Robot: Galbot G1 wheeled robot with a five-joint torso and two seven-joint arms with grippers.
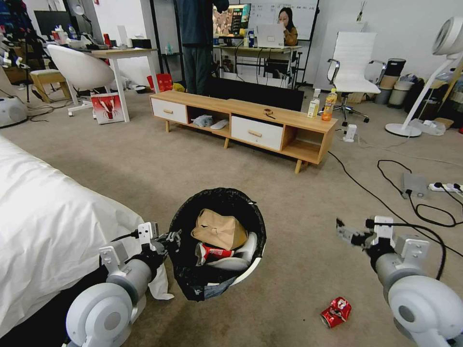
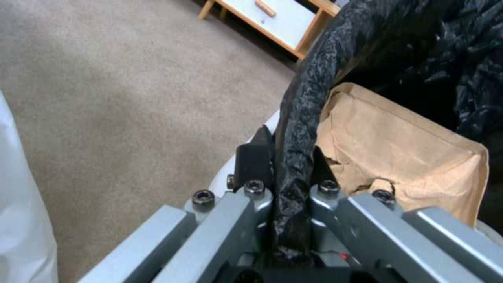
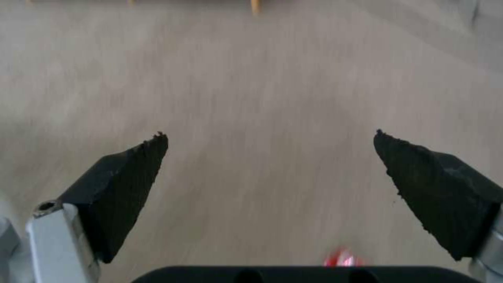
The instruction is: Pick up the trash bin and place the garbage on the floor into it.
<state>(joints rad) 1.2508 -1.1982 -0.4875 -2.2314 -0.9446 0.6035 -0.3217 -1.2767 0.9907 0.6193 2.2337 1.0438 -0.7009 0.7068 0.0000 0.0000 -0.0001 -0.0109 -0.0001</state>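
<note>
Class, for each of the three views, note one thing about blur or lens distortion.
Head view: wide-angle bend at the edges, the can sharp. Left wrist view: soft, but the left gripper clamping the bin liner reads clearly. Right wrist view: carpet streaked by motion blur, the open right gripper fingers sharper.

**Bin held at rim, one can on carpet**

Trash bin [image 1: 248, 270]: small, round, white, crinkled black bag folded over rim, tilted so its mouth faces the head camera. Left gripper [image 2: 285, 157] clamped on bagged rim at bin's left side. Inside: brown paper piece [image 1: 219, 229] on top, red-and-white wrapper [image 1: 214, 252] below it, something white beside. Crushed red soda can [image 1: 336, 312] lies on beige-grey floor [image 1: 299, 231], right of the bin, apart from it.
</note>
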